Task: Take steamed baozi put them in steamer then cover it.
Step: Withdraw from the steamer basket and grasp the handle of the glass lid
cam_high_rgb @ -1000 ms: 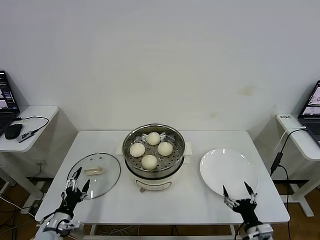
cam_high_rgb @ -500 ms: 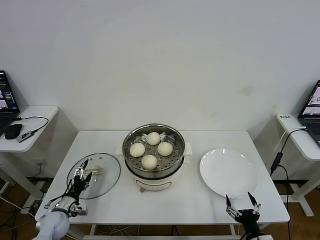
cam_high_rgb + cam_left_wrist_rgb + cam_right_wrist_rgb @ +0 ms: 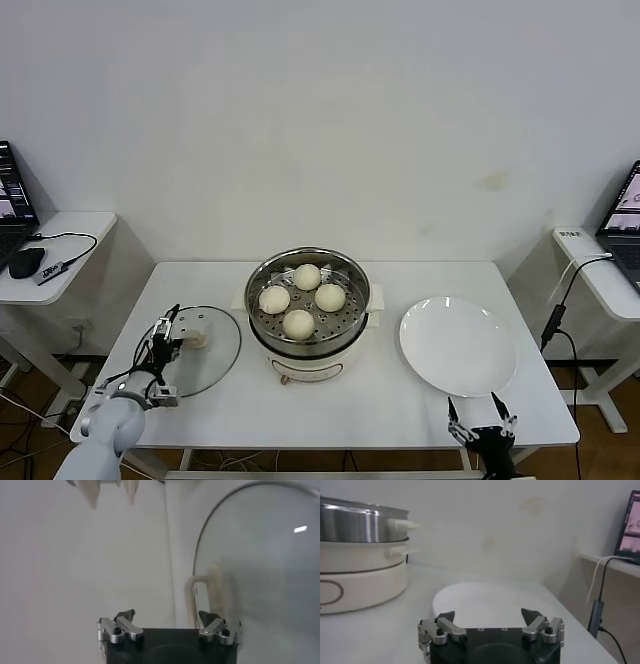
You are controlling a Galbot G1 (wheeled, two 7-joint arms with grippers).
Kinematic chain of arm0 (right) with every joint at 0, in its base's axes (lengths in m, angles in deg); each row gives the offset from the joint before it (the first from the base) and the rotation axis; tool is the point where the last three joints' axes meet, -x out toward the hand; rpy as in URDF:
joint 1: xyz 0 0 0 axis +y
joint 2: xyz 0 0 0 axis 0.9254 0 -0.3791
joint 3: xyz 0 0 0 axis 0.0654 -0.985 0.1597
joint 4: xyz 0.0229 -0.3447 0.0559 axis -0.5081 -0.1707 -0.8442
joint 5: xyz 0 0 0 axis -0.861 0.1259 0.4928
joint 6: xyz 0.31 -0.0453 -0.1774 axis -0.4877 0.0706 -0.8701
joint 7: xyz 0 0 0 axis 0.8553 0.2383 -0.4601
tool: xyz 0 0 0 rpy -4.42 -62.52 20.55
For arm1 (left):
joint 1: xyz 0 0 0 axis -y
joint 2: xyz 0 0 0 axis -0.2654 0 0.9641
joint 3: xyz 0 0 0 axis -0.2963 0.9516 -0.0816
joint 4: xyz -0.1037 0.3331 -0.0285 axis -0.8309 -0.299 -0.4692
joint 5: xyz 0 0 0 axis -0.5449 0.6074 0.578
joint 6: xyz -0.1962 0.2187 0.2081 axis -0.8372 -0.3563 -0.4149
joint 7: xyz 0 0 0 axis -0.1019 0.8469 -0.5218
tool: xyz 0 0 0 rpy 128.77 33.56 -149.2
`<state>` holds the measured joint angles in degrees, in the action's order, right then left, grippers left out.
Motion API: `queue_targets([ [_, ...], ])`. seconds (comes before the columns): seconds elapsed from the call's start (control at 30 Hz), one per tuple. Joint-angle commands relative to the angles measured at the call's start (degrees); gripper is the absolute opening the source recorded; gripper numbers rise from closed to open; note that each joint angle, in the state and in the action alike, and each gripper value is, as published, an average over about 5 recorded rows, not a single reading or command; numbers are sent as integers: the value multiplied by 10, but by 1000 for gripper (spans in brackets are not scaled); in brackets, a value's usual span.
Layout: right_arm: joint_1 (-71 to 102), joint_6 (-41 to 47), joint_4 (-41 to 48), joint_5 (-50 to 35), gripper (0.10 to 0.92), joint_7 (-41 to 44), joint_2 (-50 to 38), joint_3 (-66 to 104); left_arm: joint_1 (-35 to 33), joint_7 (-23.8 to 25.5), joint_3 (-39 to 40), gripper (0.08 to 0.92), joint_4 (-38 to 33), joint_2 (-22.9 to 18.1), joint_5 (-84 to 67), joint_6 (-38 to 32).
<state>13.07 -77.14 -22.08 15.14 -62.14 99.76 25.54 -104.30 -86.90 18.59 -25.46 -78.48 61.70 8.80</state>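
Note:
Four cream-white baozi (image 3: 298, 323) sit in the shiny steel steamer (image 3: 352, 278) on its cream pot body (image 3: 310, 362) at the table's centre. The clear glass cover (image 3: 210, 365) lies flat on the table to the steamer's left, with its beige bar handle (image 3: 197, 338) up. My left gripper (image 3: 168, 330) is open over the cover's left part, just short of the handle. In the left wrist view the gripper (image 3: 166, 617) is open and empty, with the handle (image 3: 200, 595) and cover (image 3: 260, 570) ahead. My right gripper (image 3: 474, 415) is open and empty at the table's front right edge.
A flat white plate (image 3: 458, 345) lies right of the steamer; it also shows in the right wrist view (image 3: 490, 597) ahead of the right gripper (image 3: 488, 615), with the steamer (image 3: 360, 525) farther off. Side tables with laptops and cables stand at both far sides.
My left gripper has moved forward over the cover's edge toward its handle. My right gripper has drawn back from the plate to the table's front edge.

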Motion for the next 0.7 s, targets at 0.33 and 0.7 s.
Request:
queue_targets([
  [0.33, 6, -3, 2, 13, 823, 1, 4, -9, 9, -10, 2, 637, 29, -9, -24, 6],
  [0.7, 8, -6, 0, 20, 823, -1, 4, -9, -3, -28, -11, 317, 28, -14, -37, 0],
])
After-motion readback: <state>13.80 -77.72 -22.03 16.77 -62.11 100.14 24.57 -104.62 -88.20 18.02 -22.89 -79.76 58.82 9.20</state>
